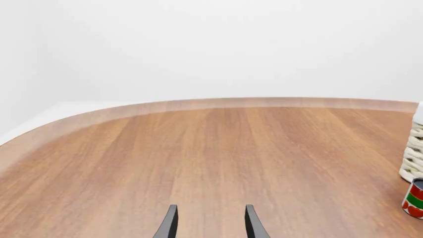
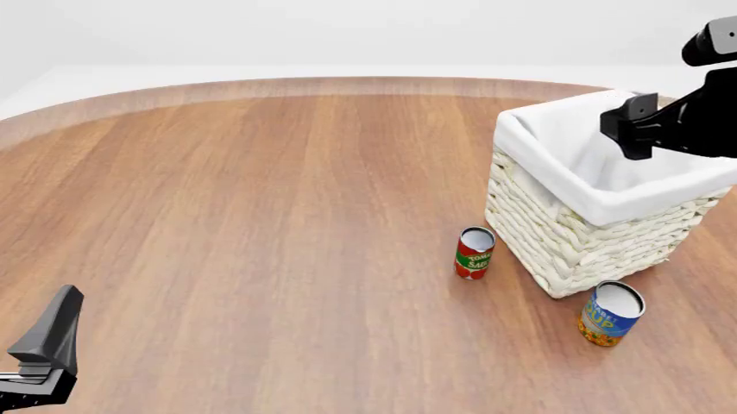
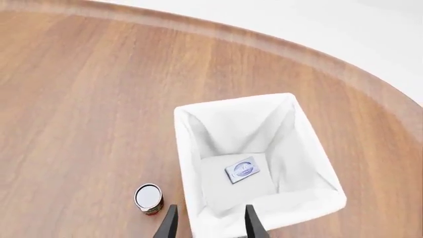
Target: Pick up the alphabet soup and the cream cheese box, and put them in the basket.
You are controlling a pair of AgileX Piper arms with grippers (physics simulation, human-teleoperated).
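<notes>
**Cheese box in, soup can still out**

Taking the basket (image 2: 576, 233) as my landmark and working from the left: my left gripper (image 1: 210, 223) sits far to the left of it, low over bare table (image 2: 254, 190), fingers spread with nothing between them. I judge it is parked there simply to stay out of the way.

Just left of the basket stands the tomato sauce can (image 2: 474, 253), upright and not touching the wicker; it is not my concern.

Inside the basket, on the liner floor, lies the cream cheese box (image 3: 242, 169), flat and label up, so that half looks done.

Just in front of the basket's near corner stands the alphabet soup (image 2: 609, 314), upright on the table, not yet picked.

My right gripper (image 3: 210, 223) hangs high above the basket's near rim, fingers parted, holding nothing, which suits a release point over the opening.
</notes>
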